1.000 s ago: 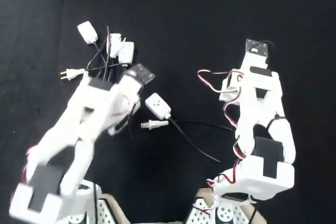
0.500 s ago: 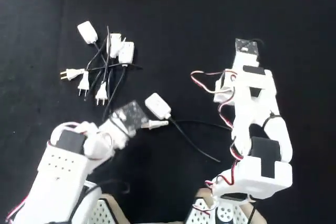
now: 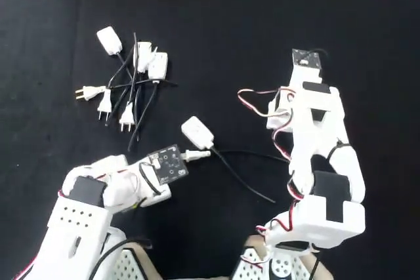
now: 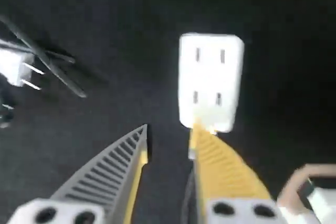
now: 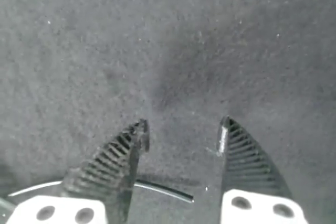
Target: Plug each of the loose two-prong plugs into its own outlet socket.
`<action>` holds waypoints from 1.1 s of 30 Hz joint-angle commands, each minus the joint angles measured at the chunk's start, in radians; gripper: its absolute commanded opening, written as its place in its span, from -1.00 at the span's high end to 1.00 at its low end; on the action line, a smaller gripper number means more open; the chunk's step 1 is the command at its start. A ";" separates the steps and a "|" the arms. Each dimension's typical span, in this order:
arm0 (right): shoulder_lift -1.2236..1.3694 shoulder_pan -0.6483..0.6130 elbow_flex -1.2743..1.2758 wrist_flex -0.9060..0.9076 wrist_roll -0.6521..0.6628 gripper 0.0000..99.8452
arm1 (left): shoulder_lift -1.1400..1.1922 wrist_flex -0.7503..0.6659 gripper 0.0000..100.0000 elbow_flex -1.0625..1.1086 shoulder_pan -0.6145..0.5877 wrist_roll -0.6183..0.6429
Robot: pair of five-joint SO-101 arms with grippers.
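On the black table (image 3: pixel 367 24) the socket (image 4: pixel 210 80) lies just ahead of the left gripper (image 4: pixel 168 135), part open and empty; a plug (image 3: pixel 193 155) lies near; the right gripper (image 5: pixel 181 129) gapes empty; likely the grasping step; next, straddle the socket.

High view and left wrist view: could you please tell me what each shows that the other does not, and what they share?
High view's extras: the right arm and the whole pile of plugs and cords, up-table from the left arm. Left wrist view's extras: the socket with its two pairs of slots and the left gripper, open, with one finger at the socket's near edge. Shared: the black table and part of the pile.
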 commanded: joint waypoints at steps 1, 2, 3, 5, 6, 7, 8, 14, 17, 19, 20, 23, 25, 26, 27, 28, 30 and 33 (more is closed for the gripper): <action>-0.008 -0.015 -0.050 0.011 0.008 0.57 | -0.018 -0.055 0.59 -0.028 -0.041 0.084; -0.008 -0.015 -0.050 0.015 0.008 0.57 | -0.018 -0.051 0.58 -0.048 -0.050 0.110; -0.010 -0.015 -0.056 0.032 0.008 0.57 | -0.018 -0.044 0.58 -0.068 -0.061 0.129; -0.030 -0.015 -0.076 0.086 0.008 0.57 | -0.018 -0.015 0.60 -0.127 -0.099 0.181; -0.045 -0.015 -0.088 0.118 0.008 0.57 | -0.018 0.003 0.61 -0.159 -0.125 0.210; -0.067 -0.017 -0.096 0.149 0.008 0.57 | -0.018 0.018 0.63 -0.196 -0.156 0.245; -0.091 -0.018 -0.102 0.172 0.008 0.57 | -0.018 0.032 0.65 -0.232 -0.194 0.298; -0.242 -0.181 -0.064 0.292 0.000 0.57 | -0.009 0.041 0.71 -0.295 -0.513 0.565; -0.294 -0.324 -0.065 0.400 -0.026 0.57 | -0.009 0.031 0.71 -0.237 -0.575 0.566; -0.306 -0.428 -0.090 0.463 -0.141 0.57 | -0.009 0.009 0.71 -0.203 -0.575 0.566; -0.300 -0.474 -0.097 0.482 -0.206 0.57 | -0.009 0.005 0.71 -0.197 -0.579 0.566; -0.248 -0.582 -0.107 0.431 -0.385 0.57 | -0.017 0.008 0.71 -0.163 -0.581 0.566; -0.191 -0.626 -0.104 0.336 -0.499 0.57 | -0.018 -0.002 0.71 -0.134 -0.581 0.566; -0.160 -0.640 -0.102 0.293 -0.545 0.57 | -0.018 -0.003 0.71 -0.120 -0.581 0.566; -0.130 -0.655 -0.105 0.250 -0.572 0.56 | -0.018 -0.009 0.71 -0.107 -0.581 0.566; -0.102 -0.677 -0.110 0.206 -0.583 0.57 | -0.018 -0.026 0.71 -0.091 -0.582 0.566; -0.050 -0.706 -0.110 0.109 -0.615 0.57 | -0.018 -0.066 0.71 -0.050 -0.585 0.566; 0.030 -0.712 -0.104 -0.008 -0.743 0.57 | -0.018 -0.126 0.71 0.012 -0.616 0.563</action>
